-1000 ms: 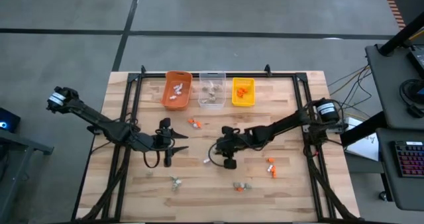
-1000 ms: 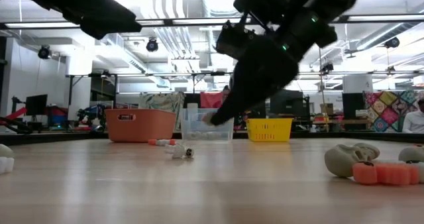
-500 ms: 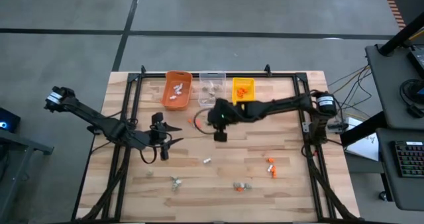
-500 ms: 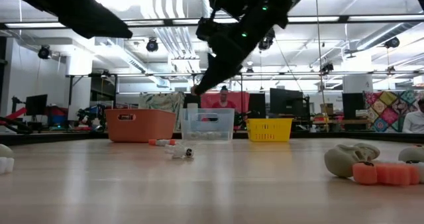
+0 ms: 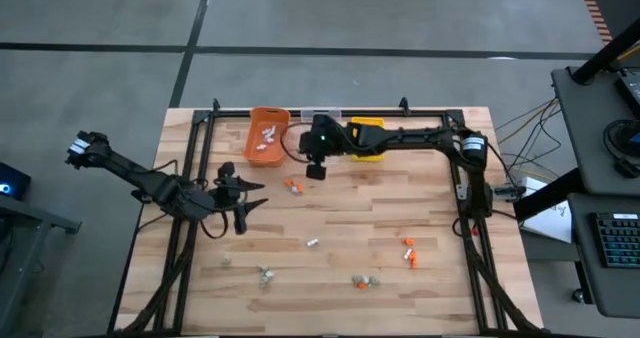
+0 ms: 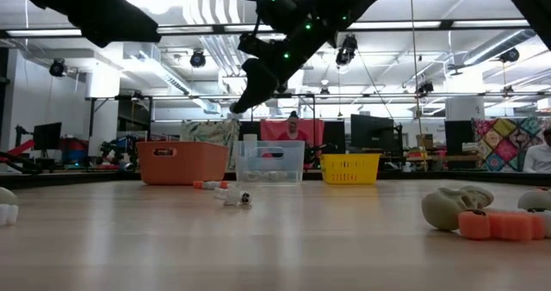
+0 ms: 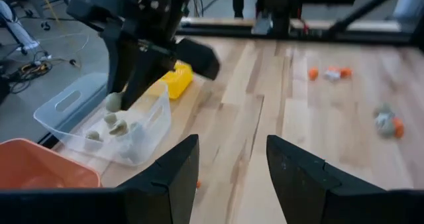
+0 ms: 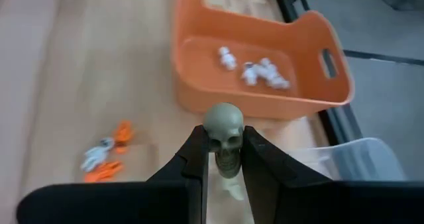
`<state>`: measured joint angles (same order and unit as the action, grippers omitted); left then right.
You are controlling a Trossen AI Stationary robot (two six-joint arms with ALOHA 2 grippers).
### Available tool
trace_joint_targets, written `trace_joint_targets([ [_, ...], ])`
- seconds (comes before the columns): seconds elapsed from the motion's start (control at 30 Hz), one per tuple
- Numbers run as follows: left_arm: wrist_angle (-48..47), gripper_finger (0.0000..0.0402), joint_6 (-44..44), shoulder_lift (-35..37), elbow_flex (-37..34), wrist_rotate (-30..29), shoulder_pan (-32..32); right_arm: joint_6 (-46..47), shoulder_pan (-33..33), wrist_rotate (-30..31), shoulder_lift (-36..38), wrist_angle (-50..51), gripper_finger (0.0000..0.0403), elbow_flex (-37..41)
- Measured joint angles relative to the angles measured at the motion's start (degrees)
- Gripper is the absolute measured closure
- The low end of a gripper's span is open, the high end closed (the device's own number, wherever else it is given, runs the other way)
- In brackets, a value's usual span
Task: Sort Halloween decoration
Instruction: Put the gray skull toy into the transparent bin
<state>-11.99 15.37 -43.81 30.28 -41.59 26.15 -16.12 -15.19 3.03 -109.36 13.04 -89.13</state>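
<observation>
Pincer, left (image 5: 243,200): fingers (image 7: 173,177) apart, holding nothing, high over the bench (image 5: 420,288) left of centre, with bare planks around it.

Orange bin (image 5: 266,138): at the far edge, leftmost of three; white trinkets (image 8: 255,70) inside.

Loose trinkets, orange and white (image 5: 292,186): on the bench just in front of the orange bin.

Pincer, right (image 5: 316,164): clamped on a grey-tan skull (image 8: 224,132), raised above the bench at the near edge of the clear bin (image 7: 79,108), beside the orange bin's right wall.

Clear bin: middle of the row, grey-tan pieces (image 7: 111,126) inside.

Yellow bin (image 5: 370,130): rightmost, partly covered by the right arm.

Small white piece (image 5: 312,243): alone mid-bench, open planks all round.

Near-edge scatter: grey-tan piece (image 5: 265,273), a grey and orange cluster (image 5: 366,280), orange pieces (image 5: 409,250) to the right, well apart from each other and from the bins.
</observation>
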Motion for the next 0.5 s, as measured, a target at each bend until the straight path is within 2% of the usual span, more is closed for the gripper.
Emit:
trace_joint_targets([
  [0.17, -0.69, 0.0242, 0.18, 3.87, 0.0, -0.55, 0.02, -1.23, -3.83, 0.02, -1.32, 0.23, 0.0349, -2.79],
  [0.37, -0.98, 0.0242, 0.18, 5.51, 0.0, -2.05, 0.0, 1.77, -9.82, -0.11, -3.22, 0.67, 0.0348, -3.4],
  [0.5, -0.43, 0.0242, 1.1, 5.17, 0.0, -2.14, 0.0, 4.9, -12.8, -4.05, -5.52, 2.62, 0.0348, -3.38],
])
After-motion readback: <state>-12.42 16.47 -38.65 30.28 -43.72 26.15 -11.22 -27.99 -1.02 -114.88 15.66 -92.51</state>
